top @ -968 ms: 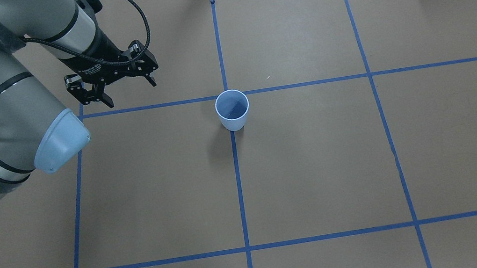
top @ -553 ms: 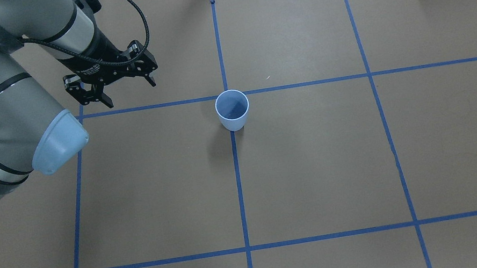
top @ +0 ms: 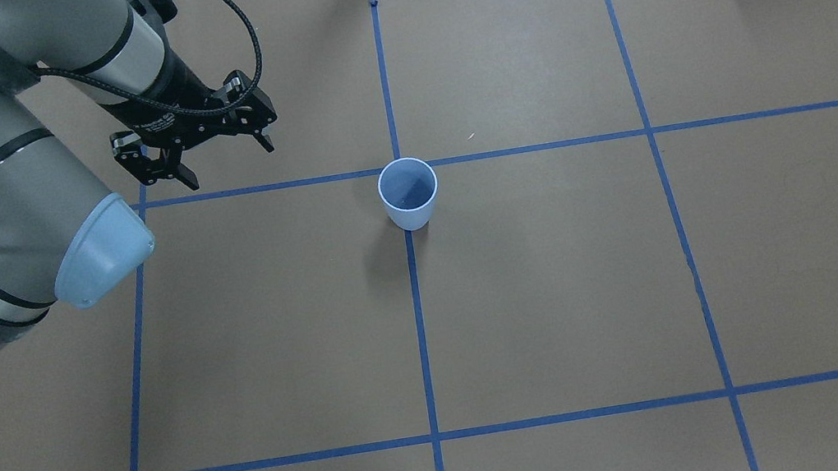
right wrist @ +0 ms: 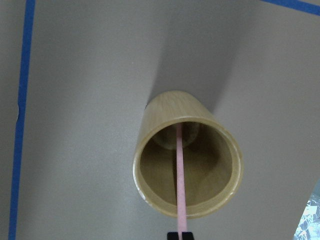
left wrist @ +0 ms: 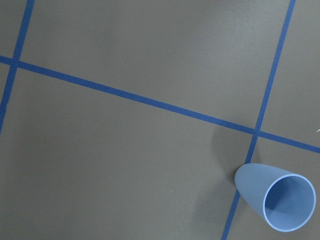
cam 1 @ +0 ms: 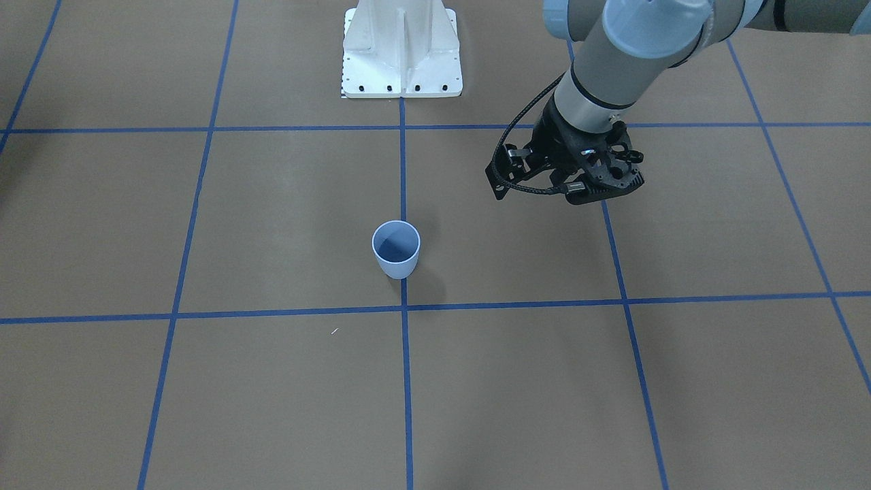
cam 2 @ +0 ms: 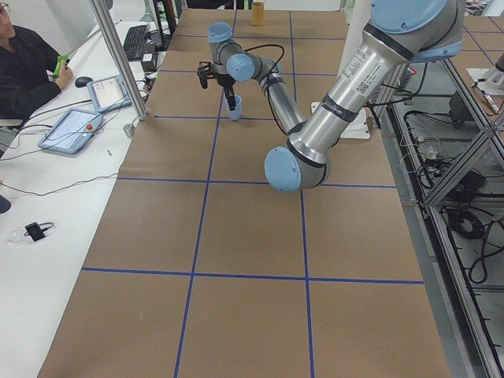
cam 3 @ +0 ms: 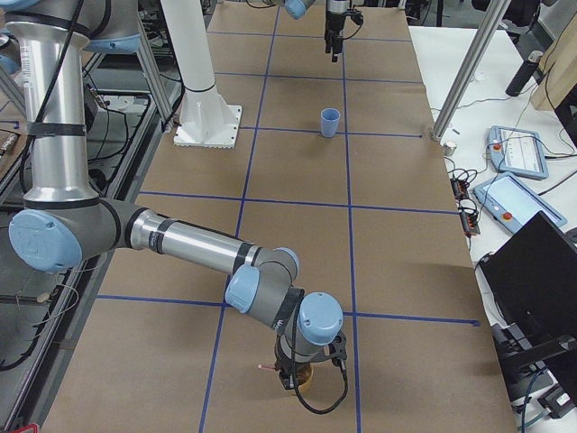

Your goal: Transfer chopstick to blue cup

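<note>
The blue cup (top: 408, 193) stands upright and empty at the table's centre, on a tape crossing; it also shows in the left wrist view (left wrist: 277, 202). My left gripper (top: 227, 160) is open and empty, hovering to the left of the cup and a little beyond it. A pink chopstick (right wrist: 181, 180) stands in a tan wooden cup (right wrist: 150, 150) at the table's right end. My right gripper (right wrist: 179, 235) is directly above that cup, its tips shut on the chopstick's upper end. In the exterior right view, the right gripper (cam 3: 304, 359) covers the wooden cup.
Blue tape lines divide the brown table cover into squares. The robot's white base plate (cam 1: 401, 47) stands at the robot's side of the table. Operators' tablets (cam 3: 518, 149) and a person (cam 2: 24, 67) are beyond the far edge.
The left arm has barely moved. The blue cup has not moved.
</note>
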Motion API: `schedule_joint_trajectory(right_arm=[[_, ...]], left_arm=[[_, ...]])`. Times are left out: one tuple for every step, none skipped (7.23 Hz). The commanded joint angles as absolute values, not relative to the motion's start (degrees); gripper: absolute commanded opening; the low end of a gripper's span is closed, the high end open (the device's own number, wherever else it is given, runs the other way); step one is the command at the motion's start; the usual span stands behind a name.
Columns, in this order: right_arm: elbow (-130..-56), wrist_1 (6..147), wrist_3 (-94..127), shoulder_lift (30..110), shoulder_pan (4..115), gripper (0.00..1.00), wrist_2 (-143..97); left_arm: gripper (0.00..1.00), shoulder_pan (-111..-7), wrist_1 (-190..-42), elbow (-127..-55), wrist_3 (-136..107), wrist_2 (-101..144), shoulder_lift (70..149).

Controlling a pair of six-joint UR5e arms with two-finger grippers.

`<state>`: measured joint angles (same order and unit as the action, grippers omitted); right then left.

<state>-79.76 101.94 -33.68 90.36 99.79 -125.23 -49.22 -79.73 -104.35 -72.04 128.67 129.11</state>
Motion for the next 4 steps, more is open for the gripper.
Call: schedule_joint_trajectory(right_arm=[[-80.07, 101.95, -33.75, 90.26, 99.76, 0.0, -125.33], [-80.07, 101.95, -33.75, 90.26, 99.76, 0.0, -125.33], [-80.07, 101.95, -33.75, 90.35, 99.67, 0.27, -125.25], [-80.07, 102.04, -33.75, 90.35, 99.49, 0.41, -125.24]], left_arm=[[0.99, -49.22, -79.72, -104.59, -72.24, 128.67, 129.11], [0.99, -49.22, -79.72, -104.59, -72.33, 128.67, 129.11], [0.99, -49.22, -79.72, -104.59, -72.42, 128.67, 129.11], [0.99, -49.22, -79.72, -104.59, -72.51, 128.67, 129.02]])
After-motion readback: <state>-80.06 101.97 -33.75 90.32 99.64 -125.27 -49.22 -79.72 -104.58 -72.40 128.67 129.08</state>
